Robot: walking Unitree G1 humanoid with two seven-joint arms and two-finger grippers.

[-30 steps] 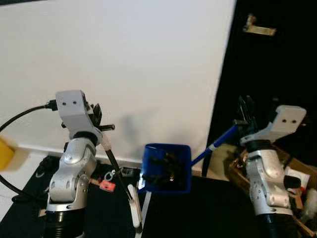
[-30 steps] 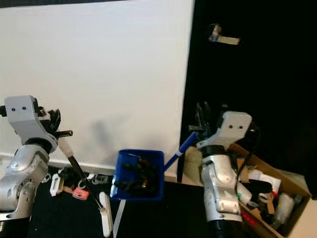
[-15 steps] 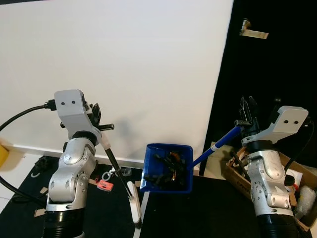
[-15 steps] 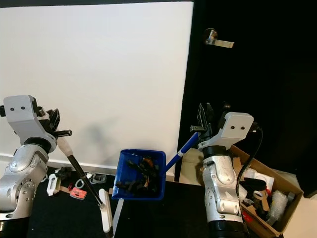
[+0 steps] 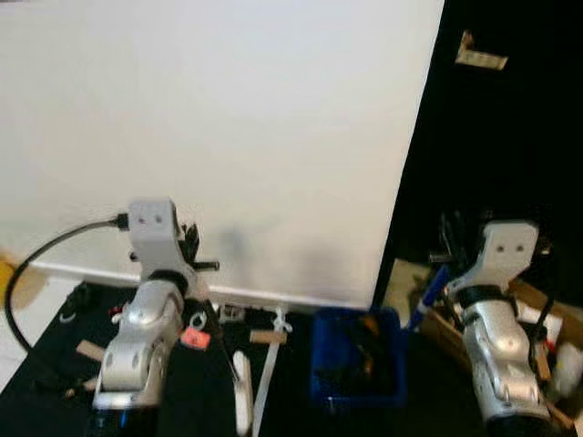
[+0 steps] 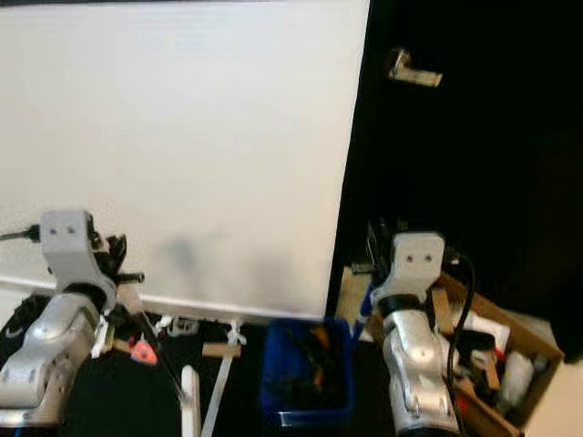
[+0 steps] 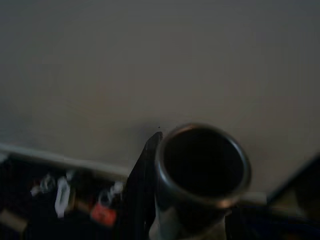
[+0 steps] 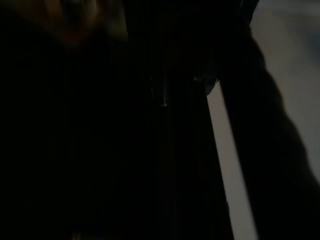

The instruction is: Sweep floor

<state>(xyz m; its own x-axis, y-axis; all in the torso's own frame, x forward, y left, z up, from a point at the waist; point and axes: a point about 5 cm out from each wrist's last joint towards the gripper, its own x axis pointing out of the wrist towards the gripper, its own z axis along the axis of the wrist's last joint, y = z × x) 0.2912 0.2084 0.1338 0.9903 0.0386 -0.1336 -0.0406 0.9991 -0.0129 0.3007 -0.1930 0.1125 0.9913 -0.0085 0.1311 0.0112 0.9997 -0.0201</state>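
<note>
My left gripper (image 5: 194, 266) is shut on the broom handle (image 5: 214, 323), a black rod that slants down to the white broom head (image 5: 240, 401) on the dark floor. In the left wrist view the handle's hollow end (image 7: 202, 165) sits close beside one black finger (image 7: 141, 182). A blue dustpan (image 5: 357, 369) holding dark and orange scraps rests low on the floor to the right. Its blue handle (image 5: 428, 299) rises to my right gripper (image 5: 444, 248), which is shut on it. The right wrist view is almost wholly dark.
Small litter lies along the white wall's base: a red piece (image 5: 194, 338), a wooden bit (image 5: 266, 337), a white clip (image 5: 281, 319). A white strip (image 5: 264, 387) crosses the floor. An open cardboard box (image 6: 496, 350) of clutter stands at the right. A dark door (image 5: 510, 137) has a lever handle (image 5: 480, 56).
The dustpan has come down from mid-air to the floor and shifted right, with my right arm lower. The camera has moved, so the whole scene has shifted.
</note>
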